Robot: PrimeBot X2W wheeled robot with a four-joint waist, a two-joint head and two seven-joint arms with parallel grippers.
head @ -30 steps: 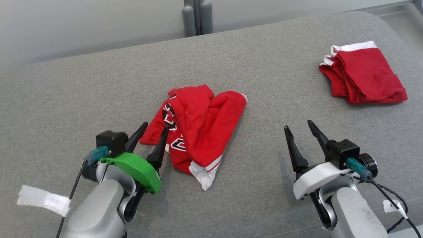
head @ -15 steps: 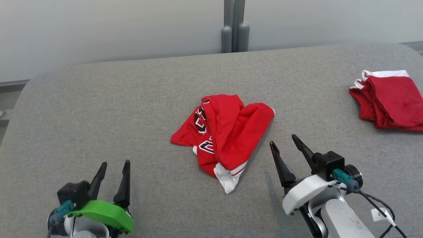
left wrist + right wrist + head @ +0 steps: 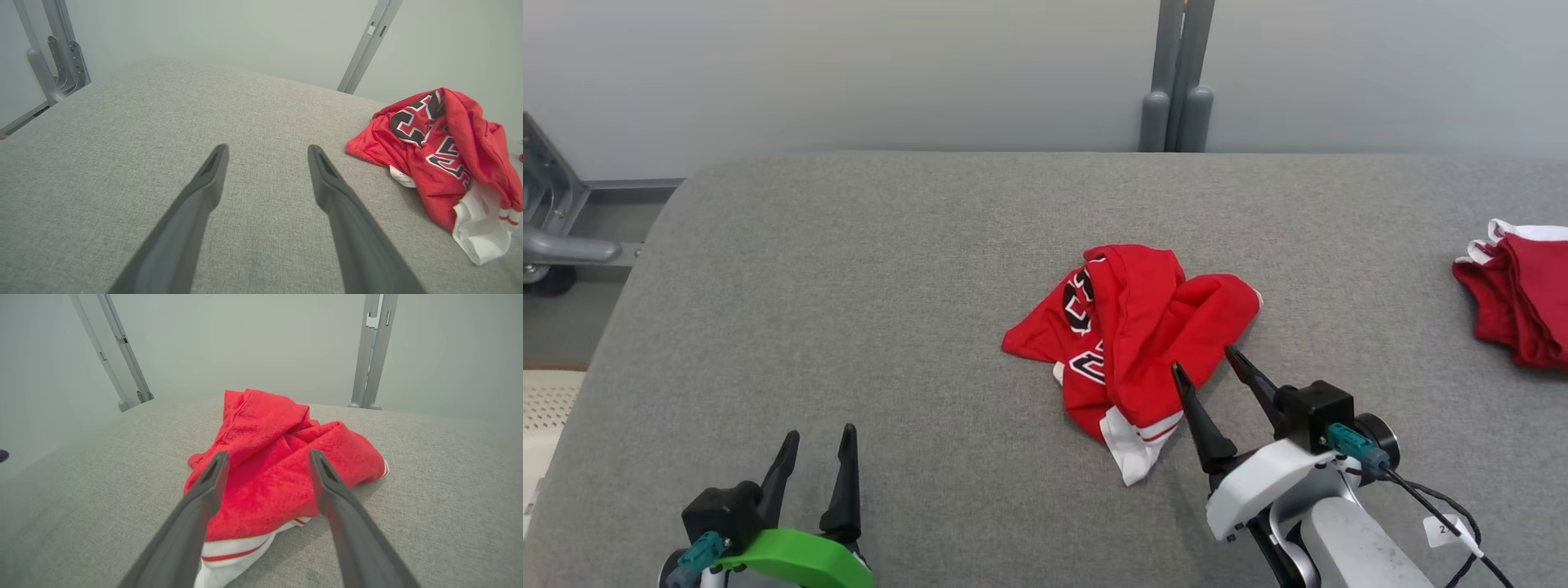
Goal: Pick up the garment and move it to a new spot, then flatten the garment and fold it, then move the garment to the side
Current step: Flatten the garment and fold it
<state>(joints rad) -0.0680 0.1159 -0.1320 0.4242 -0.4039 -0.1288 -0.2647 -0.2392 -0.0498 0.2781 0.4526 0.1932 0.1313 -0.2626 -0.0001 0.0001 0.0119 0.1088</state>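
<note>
Right gripper (image 3: 1202, 361): jaws spread wide, nothing held. The fingertips stand at the near right edge of the garment (image 3: 1135, 327), over the red cloth; whether they touch it cannot be told. Left gripper (image 3: 821, 433): jaws likewise wide and empty, well apart from the garment, to its near left.

The garment lies in a crumpled heap on the grey padded surface (image 3: 849, 286). Its lettered panel is on the left side of the heap and its white, red-striped hem is at the near end. A folded red garment (image 3: 1515, 302) lies well to the right of the crumpled one.

Step in hand, as judged: the first, pick-up. No grasp is made yet. The next move calls for lowering the right fingers astride a raised fold of the heap and closing firmly on the cloth. The lift should be high enough that the trailing hem clears the surface before the carry to a new spot
</note>
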